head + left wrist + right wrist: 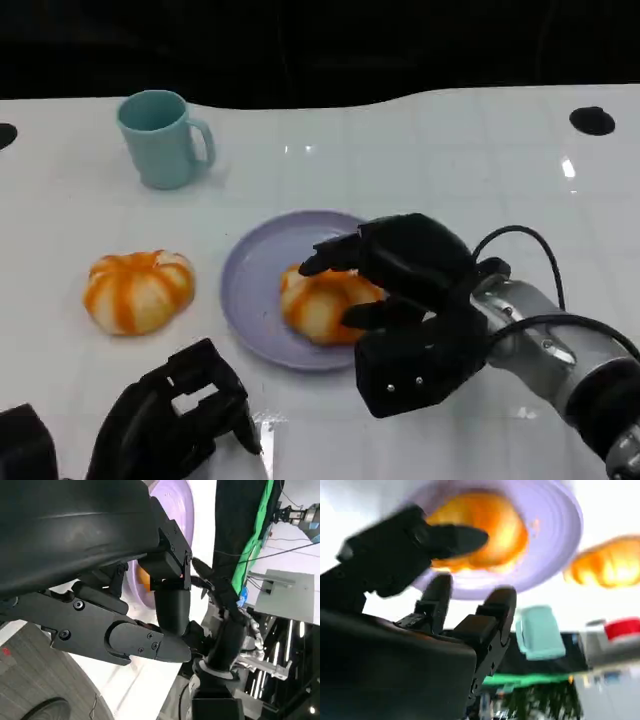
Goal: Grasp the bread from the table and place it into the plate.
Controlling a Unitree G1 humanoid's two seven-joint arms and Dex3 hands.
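One orange-striped bread (318, 300) lies on the lilac plate (255, 285) at the table's middle. My right hand (410, 300) arches over that bread, with fingers spread past its far side and the thumb by its near side. In the right wrist view the bread (490, 530) lies on the plate (555, 525) beyond the parted fingers, with gaps showing. A second bread (138, 290) sits on the table left of the plate. My left hand (175, 420) is raised above the table at the front left, holding nothing.
A teal mug (160, 138) stands at the back left, well behind the second bread. The table's far edge runs along the back, with a dark hole (593, 120) at the back right. White tabletop lies between the plate and my left hand.
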